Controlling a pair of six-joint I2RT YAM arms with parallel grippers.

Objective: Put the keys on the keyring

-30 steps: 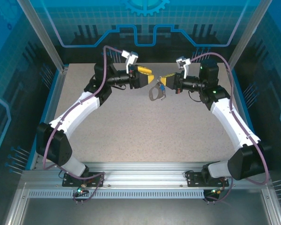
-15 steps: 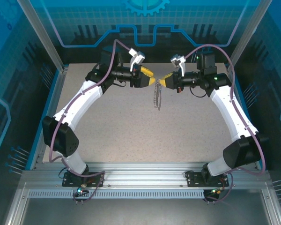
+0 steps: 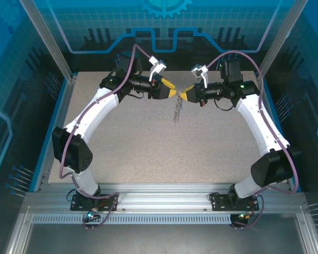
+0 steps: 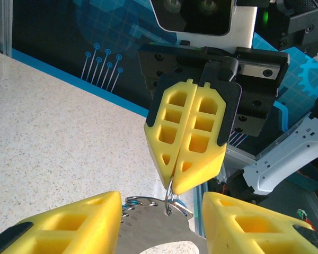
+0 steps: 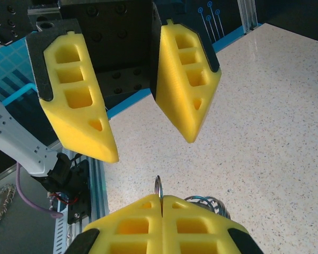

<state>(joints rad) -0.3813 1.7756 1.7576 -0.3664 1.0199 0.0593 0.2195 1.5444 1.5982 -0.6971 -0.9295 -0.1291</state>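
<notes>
In the top view the two tools meet tip to tip in the upper centre of the frame, above the far part of the table [image 3: 148,153]. The left tool [image 3: 171,93] comes in from the left and the right tool [image 3: 184,96] from the right.

The right tool is closed. In the left wrist view its two yellow fingers [image 4: 209,161] are pressed together, and at their tip they pinch the keyring [image 4: 168,198] by its thin metal ring. In the right wrist view this ring [image 5: 158,186] stands up from the seam between the closed fingers, at the lower centre, with a coil [image 5: 205,203] of metal wire just to the right of it.

The left tool is open. Its fingers stand apart at the lower left and lower right of the left wrist view, and a flat grey part of the keyring lies between them. I cannot tell if they touch it.

The chain [image 3: 175,112] hangs down from the place where the tools meet, over the table.
</notes>
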